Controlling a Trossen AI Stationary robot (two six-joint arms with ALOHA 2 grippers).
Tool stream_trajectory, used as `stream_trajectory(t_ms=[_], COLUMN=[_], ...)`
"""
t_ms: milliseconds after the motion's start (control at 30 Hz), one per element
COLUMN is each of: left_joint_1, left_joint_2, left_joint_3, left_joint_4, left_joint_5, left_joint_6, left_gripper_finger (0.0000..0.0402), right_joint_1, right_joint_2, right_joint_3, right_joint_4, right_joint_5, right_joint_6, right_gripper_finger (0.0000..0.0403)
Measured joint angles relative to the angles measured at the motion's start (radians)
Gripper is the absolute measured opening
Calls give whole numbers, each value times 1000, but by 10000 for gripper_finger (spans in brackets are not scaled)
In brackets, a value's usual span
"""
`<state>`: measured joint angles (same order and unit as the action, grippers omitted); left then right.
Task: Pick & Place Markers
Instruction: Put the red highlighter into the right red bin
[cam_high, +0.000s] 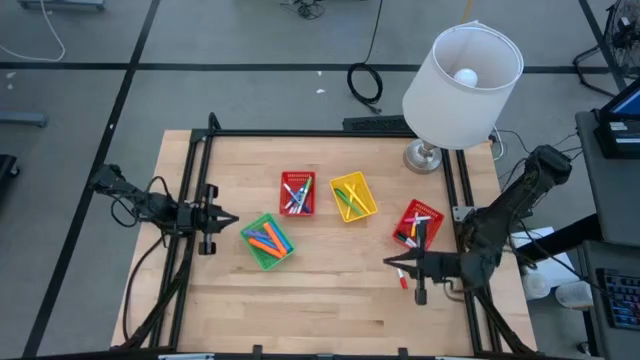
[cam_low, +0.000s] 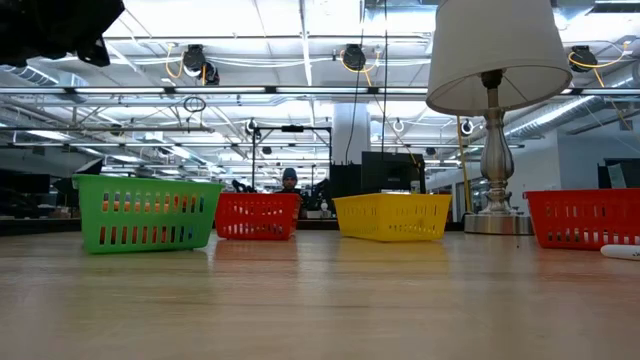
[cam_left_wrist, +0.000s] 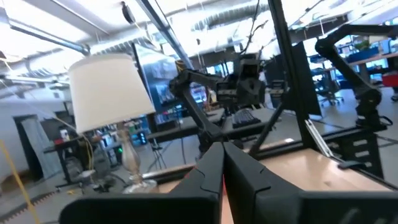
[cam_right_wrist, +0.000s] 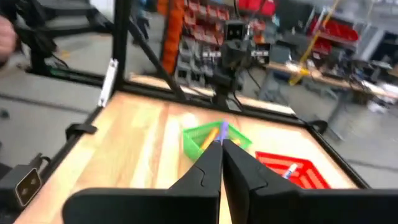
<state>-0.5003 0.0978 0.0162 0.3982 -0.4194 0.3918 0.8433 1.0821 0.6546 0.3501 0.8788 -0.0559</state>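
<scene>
High view: we hover both empty grippers, left gripper (cam_high: 232, 218) and right gripper (cam_high: 389, 262) pinched together; next, the stray marker (cam_high: 404, 279) beside the red basket (cam_high: 417, 223) needs grasping.

Ahead of the left gripper (cam_high: 232, 218), the green basket (cam_high: 267, 241) sits just beside its tip, too low to block the way forward. Ahead of the right gripper (cam_high: 390, 263), bare table (cam_high: 330, 300) runs open toward that basket. A loose marker (cam_high: 404, 279) lies just beside it; the right-hand red basket (cam_high: 417, 224) stands near.
</scene>
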Motion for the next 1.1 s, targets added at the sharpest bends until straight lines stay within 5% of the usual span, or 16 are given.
stream_trajectory(t_ms=[167, 333, 567, 767, 933, 1100], left_joint_1=[3, 3, 3, 3, 3, 3], left_joint_2=[0, 0, 0, 0, 0, 0], left_joint_3=[0, 0, 0, 0, 0, 0], left_joint_4=[18, 26, 27, 27, 26, 25], left_joint_5=[0, 0, 0, -1, -1, -1], left_joint_6=[33, 31, 25, 24, -29, -30], left_gripper_finger=[4, 20, 45, 46, 46, 47], right_joint_1=[0, 0, -23, -58, -92, -131], right_joint_2=[135, 311, 609, 747, 790, 788], right_joint_3=[356, 676, 1013, 1037, 989, 901], right_joint_4=[-440, -925, -1377, -1685, -1682, -1592], right_joint_5=[31, -77, -548, -703, -753, -792], right_joint_6=[166, 557, 1082, 1423, 1369, 1400], right_gripper_finger=[0, 0, 0, 0, 20, 91])
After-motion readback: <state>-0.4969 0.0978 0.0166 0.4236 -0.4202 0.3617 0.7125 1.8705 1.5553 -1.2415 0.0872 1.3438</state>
